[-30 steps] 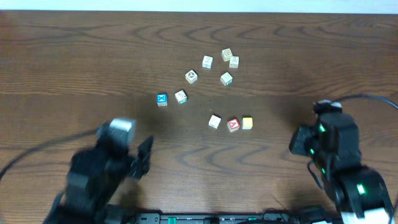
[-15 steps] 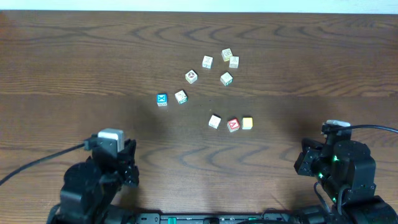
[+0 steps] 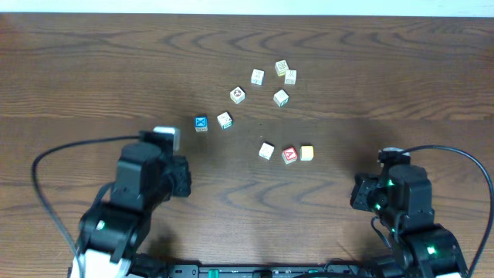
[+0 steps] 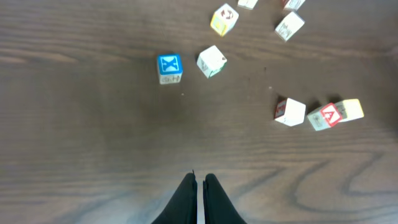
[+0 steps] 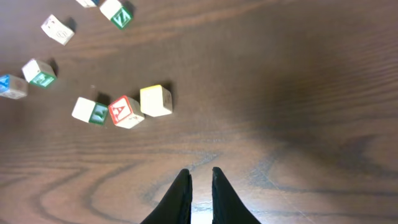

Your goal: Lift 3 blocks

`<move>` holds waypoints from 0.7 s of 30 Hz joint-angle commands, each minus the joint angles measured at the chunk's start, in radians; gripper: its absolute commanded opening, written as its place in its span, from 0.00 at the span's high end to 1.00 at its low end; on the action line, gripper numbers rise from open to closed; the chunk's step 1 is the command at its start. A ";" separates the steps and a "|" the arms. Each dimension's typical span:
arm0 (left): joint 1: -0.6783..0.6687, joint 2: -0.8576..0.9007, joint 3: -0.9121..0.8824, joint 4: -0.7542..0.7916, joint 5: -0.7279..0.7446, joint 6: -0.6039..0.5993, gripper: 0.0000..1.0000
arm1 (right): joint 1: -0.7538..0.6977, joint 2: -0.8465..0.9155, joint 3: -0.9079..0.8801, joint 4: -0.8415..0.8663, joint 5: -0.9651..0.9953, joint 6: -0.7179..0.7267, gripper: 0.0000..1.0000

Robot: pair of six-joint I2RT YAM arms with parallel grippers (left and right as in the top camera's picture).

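Hovering over the dark wooden worktop [image 3: 93,69], the left tool [image 4: 199,177] is pressing its two fingers together, gripping nothing and touching nothing. The right tool [image 5: 199,171] is hanging over the opposite side of the worktop with its fingers parted by only a narrow slit, and it too is carrying nothing.

Between the two arms, three blocks are sitting in a short row on the wood, well clear of both tools. The cream block [image 3: 266,150] is lying at the left end and the red block [image 3: 289,154], showing a white letter A, is sitting in the middle. The yellow block [image 3: 307,152] is resting at the right end, against the red one. Farther back, a blue block [image 3: 201,123] with a white X is sitting beside a loose scatter of other pale blocks [image 3: 280,98].
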 commanded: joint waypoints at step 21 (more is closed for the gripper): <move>-0.103 0.431 -0.008 0.355 0.088 -0.063 0.93 | -0.008 0.597 -0.011 0.328 -0.135 -0.094 0.96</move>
